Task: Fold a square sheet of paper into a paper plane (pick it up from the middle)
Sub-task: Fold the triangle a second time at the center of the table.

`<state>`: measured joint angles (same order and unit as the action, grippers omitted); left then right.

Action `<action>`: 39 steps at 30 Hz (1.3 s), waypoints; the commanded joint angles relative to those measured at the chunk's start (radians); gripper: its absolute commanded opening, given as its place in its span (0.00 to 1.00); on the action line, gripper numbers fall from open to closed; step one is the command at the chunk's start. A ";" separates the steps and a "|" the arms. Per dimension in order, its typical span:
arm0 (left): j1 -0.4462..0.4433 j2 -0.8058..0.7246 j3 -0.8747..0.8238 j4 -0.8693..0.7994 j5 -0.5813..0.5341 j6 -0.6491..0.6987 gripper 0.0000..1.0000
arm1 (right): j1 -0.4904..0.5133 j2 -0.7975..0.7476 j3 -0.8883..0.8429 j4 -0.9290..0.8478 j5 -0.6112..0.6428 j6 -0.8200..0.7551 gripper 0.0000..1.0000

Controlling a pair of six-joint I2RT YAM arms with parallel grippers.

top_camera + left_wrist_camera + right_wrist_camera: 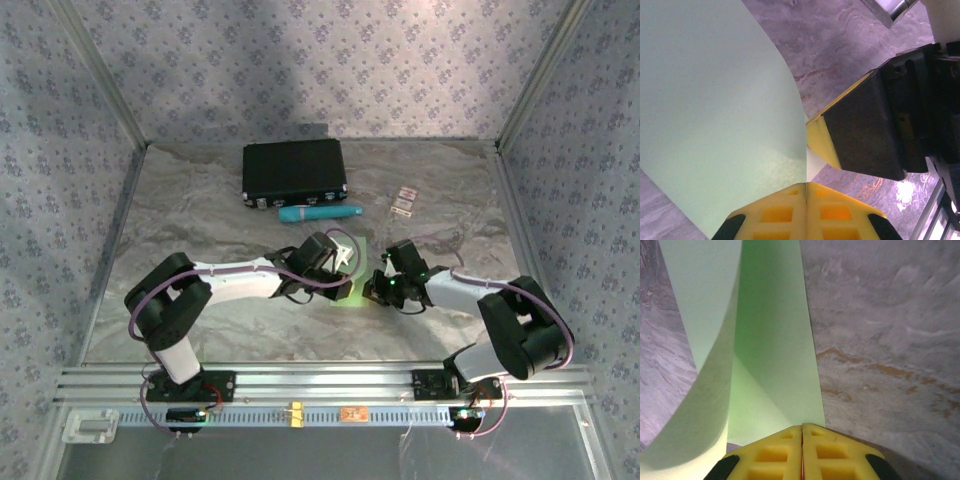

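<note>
The square sheet of paper (pixel 715 100) is pale green and partly lifted off the table, bowed into a curve between the two arms. My left gripper (pixel 806 187) is shut, with the sheet's edge running into the seam between its yellow fingers. My right gripper (pixel 802 427) is shut on the sheet (pixel 772 340) as well, which curls up and over to its left. In the top view both grippers, left (pixel 340 268) and right (pixel 380 285), meet at the table's middle with the sheet (pixel 348 292) between them. The right gripper's black and yellow finger (pixel 865 130) sits close in the left wrist view.
A black case (pixel 293 172) lies at the back of the marbled table (pixel 200 200), with a teal tube (pixel 320 213) just in front of it. Small packets (pixel 404 200) lie to the back right. Patterned walls and metal rails enclose the table.
</note>
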<state>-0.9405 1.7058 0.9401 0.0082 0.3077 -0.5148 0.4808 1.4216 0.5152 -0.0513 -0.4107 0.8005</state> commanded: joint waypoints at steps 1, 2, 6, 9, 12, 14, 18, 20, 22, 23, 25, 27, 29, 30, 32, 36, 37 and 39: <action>0.003 0.020 0.033 0.040 0.019 -0.042 0.00 | -0.021 0.017 0.038 -0.105 0.012 -0.091 0.09; 0.003 0.021 0.032 0.047 0.017 -0.051 0.00 | -0.026 0.020 0.045 -0.115 0.008 -0.103 0.09; -0.001 0.040 0.041 0.064 0.016 -0.070 0.01 | -0.053 0.020 0.062 -0.146 -0.003 -0.138 0.10; -0.004 0.053 0.052 0.060 0.005 -0.070 0.03 | -0.056 0.017 0.072 -0.138 -0.026 -0.141 0.10; -0.007 0.058 0.059 0.056 -0.011 -0.065 0.05 | -0.053 0.017 0.078 -0.128 -0.031 -0.135 0.10; -0.007 0.058 0.063 0.055 -0.015 -0.060 0.06 | -0.052 0.021 0.078 -0.123 -0.030 -0.132 0.11; -0.007 0.056 0.069 0.046 -0.029 -0.045 0.08 | -0.050 0.024 0.077 -0.126 -0.025 -0.130 0.11; -0.007 0.055 0.070 0.047 -0.035 -0.041 0.10 | -0.050 0.023 0.074 -0.127 -0.021 -0.129 0.11; -0.007 0.055 0.069 0.052 -0.035 -0.039 0.11 | -0.051 0.026 0.071 -0.129 -0.019 -0.130 0.11; -0.008 0.057 0.069 0.053 -0.035 -0.036 0.11 | -0.050 0.028 0.070 -0.129 -0.017 -0.128 0.11; -0.009 0.058 0.071 0.058 -0.037 -0.032 0.11 | -0.050 0.030 0.069 -0.125 -0.017 -0.125 0.11; -0.009 0.063 0.072 0.062 -0.035 -0.027 0.10 | -0.050 0.032 0.069 -0.122 -0.020 -0.122 0.11; -0.010 0.066 0.077 0.060 -0.032 -0.021 0.10 | -0.048 0.033 0.069 -0.119 -0.020 -0.120 0.11; -0.009 0.066 0.078 0.061 -0.032 -0.021 0.10 | -0.049 0.034 0.069 -0.119 -0.021 -0.120 0.11; -0.009 0.067 0.078 0.061 -0.030 -0.018 0.08 | -0.048 0.033 0.069 -0.121 -0.019 -0.120 0.11; -0.009 0.066 0.078 0.056 -0.032 -0.013 0.04 | -0.047 0.030 0.072 -0.118 -0.022 -0.118 0.11; -0.009 0.066 0.077 0.055 -0.032 -0.014 0.03 | -0.046 0.025 0.075 -0.116 -0.023 -0.114 0.11; -0.009 0.064 0.074 0.055 -0.031 -0.016 0.01 | -0.042 0.013 0.075 -0.101 -0.028 -0.102 0.11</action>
<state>-0.9443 1.7622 0.9886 0.0563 0.2764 -0.5465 0.4305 1.4429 0.5697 -0.1505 -0.4305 0.6880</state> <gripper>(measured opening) 0.052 0.108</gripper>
